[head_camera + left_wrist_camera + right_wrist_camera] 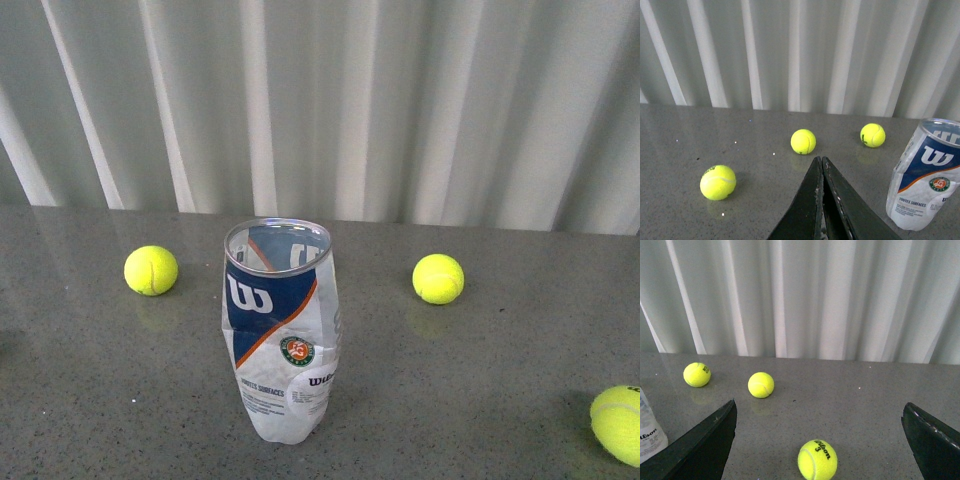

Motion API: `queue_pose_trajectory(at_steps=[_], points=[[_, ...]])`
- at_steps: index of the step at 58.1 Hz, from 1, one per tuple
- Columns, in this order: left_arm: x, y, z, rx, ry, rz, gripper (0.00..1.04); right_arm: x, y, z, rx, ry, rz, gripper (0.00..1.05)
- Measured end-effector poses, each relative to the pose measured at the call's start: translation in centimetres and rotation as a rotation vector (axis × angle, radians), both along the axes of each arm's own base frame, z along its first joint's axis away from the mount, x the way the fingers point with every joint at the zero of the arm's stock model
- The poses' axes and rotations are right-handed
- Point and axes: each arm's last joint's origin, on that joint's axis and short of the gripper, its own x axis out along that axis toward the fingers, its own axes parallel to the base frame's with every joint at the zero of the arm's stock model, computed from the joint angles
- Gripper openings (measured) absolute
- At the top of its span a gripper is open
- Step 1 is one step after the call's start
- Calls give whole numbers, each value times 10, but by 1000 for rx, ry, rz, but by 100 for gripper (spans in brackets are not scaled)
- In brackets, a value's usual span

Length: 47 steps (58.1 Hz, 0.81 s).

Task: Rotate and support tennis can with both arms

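Observation:
The tennis can (281,330) stands upright on the grey table, open silver rim up, with its blue, white and orange Wilson label facing me; its lower part looks crumpled. Neither arm shows in the front view. In the left wrist view the can (923,176) stands off to one side of my left gripper (821,160), whose black jaws are pressed together and empty. In the right wrist view my right gripper (820,412) is wide open and empty, and only a sliver of the can (650,432) shows at the picture's edge.
Several yellow-green tennis balls lie on the table (480,380), among them one left of the can (151,270), one right (438,278), one at the front right edge (620,424). A ball marked Wilson 3 (817,460) lies between the right fingers. White curtain behind.

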Motion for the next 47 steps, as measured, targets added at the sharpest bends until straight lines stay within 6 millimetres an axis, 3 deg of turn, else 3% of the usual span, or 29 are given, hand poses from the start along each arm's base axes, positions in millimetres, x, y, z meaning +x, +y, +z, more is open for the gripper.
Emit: queue_pose_trajectory(at_steps=[6,15,34,47], points=[[0,0,0,-2,0,0,7,0,0,0,0,0,0,97],[0,0,0,-2,0,0,41,0,0,0,0,0,0,97],[0,0,0,-2,1,0,99,0,0,0,0,0,0,97],[0,0,0,-2,1,0,98,0,0,0,0,0,0,97]])
